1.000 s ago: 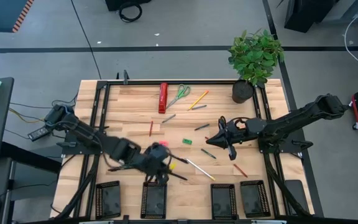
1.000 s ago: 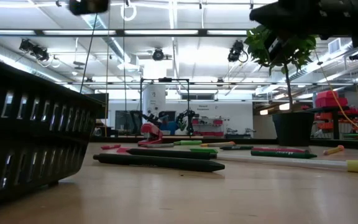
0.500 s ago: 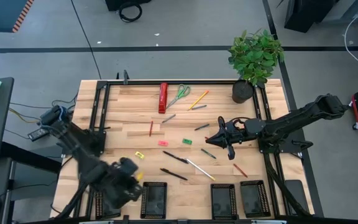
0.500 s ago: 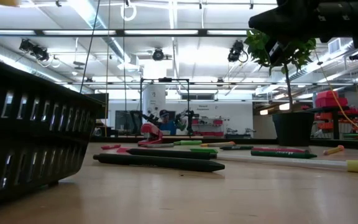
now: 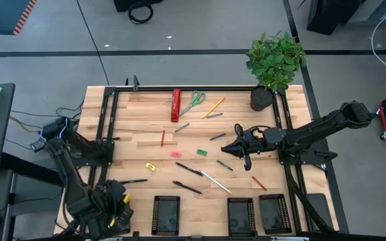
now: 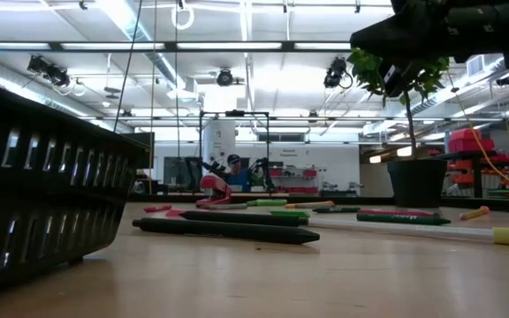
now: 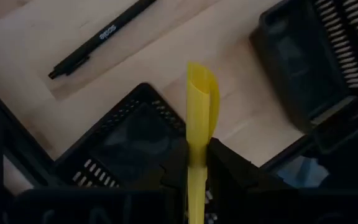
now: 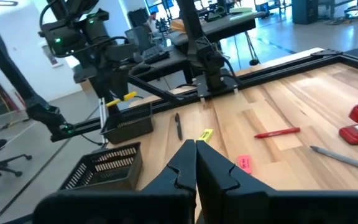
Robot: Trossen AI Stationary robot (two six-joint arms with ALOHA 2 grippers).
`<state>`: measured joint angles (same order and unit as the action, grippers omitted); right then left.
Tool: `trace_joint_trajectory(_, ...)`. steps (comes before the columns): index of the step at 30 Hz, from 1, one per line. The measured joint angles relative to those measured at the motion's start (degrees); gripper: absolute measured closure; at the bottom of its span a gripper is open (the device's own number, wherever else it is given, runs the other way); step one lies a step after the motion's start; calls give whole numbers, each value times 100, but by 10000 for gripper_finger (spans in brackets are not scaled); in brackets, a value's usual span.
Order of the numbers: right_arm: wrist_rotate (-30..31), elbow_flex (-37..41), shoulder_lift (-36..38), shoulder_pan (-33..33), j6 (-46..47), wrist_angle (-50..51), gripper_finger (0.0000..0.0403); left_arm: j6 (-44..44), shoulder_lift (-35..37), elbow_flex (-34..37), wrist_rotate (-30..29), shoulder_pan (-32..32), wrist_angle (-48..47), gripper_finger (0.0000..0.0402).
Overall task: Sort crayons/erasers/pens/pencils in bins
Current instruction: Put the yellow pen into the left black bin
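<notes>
Since a second ago, the left gripper [image 7: 197, 163] has been swung from the table's middle to the leftmost black ribbed-plastic bin [image 7: 135, 140] at the near-left corner, pinching a slim yellow pen [image 7: 201, 118] above it. White lettering on a black pen [image 7: 102, 34] lying beside the bin can be read. The right gripper [image 8: 196, 163] is held pressed together over the light wooden tabletop [image 5: 240, 110].

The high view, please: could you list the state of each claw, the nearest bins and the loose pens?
Left claw: shut on yellow pen, above leftmost bin.
Right claw: shut, empty, above mid-table.
Second bin: looks empty.
Black pen: lying flat on table.
</notes>
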<state>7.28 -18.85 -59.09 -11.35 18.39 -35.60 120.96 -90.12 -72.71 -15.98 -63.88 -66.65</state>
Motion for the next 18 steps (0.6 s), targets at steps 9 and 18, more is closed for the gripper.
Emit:
trace_joint_trajectory(9, 174, 0, 0, 0, 2, 4, 392, 38, -579, 2, 555, -231, -114, 347)
trace_joint_trajectory(18, 642, 0, 0, 0, 52, 1, 392, -1, -899, 2, 555, -224, -73, 322)
